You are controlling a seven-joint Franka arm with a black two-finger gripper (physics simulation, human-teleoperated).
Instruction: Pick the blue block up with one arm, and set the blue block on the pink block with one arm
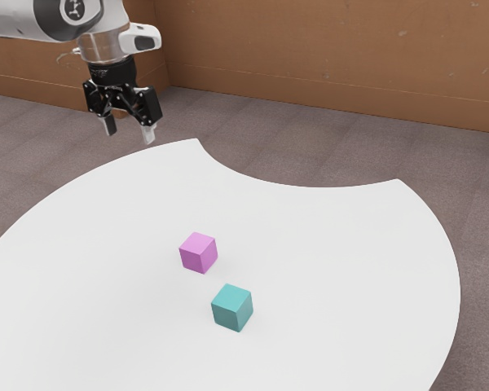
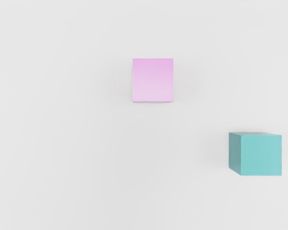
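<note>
A pink block [image 1: 198, 252] rests near the middle of the white table [image 1: 81, 269]. A teal-blue block [image 1: 231, 307] sits on the table just in front of it, toward the exterior view's right, a small gap apart. My gripper [image 1: 129, 130] hangs high above the table's far left part, well away from both blocks, fingers spread open with nothing between them. From the hand's camera, the pink block [image 2: 152, 80] and the teal-blue block [image 2: 256, 154] both lie far below on bare white tabletop.
The round white table has a curved notch cut into its far edge [image 1: 253, 175]. Brown carpet [image 1: 375, 147] surrounds it, and a wooden wall [image 1: 326, 49] runs along the back.
</note>
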